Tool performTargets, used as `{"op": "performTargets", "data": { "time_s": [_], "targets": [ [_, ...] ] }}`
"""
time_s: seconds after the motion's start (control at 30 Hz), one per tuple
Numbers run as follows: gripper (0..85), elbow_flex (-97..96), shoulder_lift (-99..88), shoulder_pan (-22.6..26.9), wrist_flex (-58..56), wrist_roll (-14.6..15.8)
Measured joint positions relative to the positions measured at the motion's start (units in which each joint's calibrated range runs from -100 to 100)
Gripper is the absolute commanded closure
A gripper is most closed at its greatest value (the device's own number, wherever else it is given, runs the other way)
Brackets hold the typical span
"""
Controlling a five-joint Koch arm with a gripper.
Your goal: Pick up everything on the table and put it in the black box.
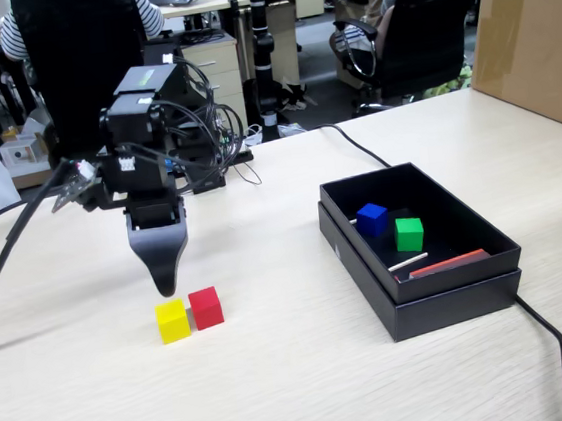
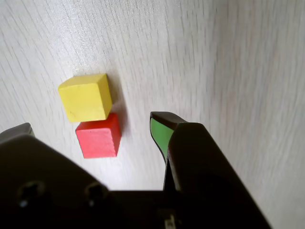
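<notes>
A yellow cube (image 1: pixel 172 320) (image 2: pixel 86 97) and a red cube (image 1: pixel 206 307) (image 2: pixel 99 138) sit touching on the pale wood table (image 1: pixel 280 392). My gripper (image 1: pixel 165 278) (image 2: pixel 90 129) hangs just above them, open. In the wrist view the red cube lies between the spread jaws, nearer the left one, and the green-padded right finger (image 2: pixel 159 131) stands clear of it. The black box (image 1: pixel 451 298) stands to the right in the fixed view, holding a blue cube (image 1: pixel 371 219) and a green cube (image 1: pixel 409 233).
A white stick (image 1: pixel 408 261) and a flat red strip (image 1: pixel 447 262) also lie in the box. A black cable (image 1: pixel 545 333) runs past its right side. A brown carton (image 1: pixel 534 33) stands at the back right. Arm cables (image 1: pixel 4 250) trail off left.
</notes>
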Motion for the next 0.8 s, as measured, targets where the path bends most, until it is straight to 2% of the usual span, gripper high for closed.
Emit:
{"op": "performTargets", "data": {
  "time_s": [0.37, 0.57, 0.73, 0.8],
  "targets": [
    [38.4, 10.77, 13.72, -0.24, 0.00, -0.24],
    [42.8, 13.87, 17.73, -0.29, 0.00, -0.24],
    [51.5, 16.34, 20.71, -0.49, 0.00, -0.24],
    [60.1, 17.53, 21.62, -0.59, 0.00, -0.29]
  ]
}}
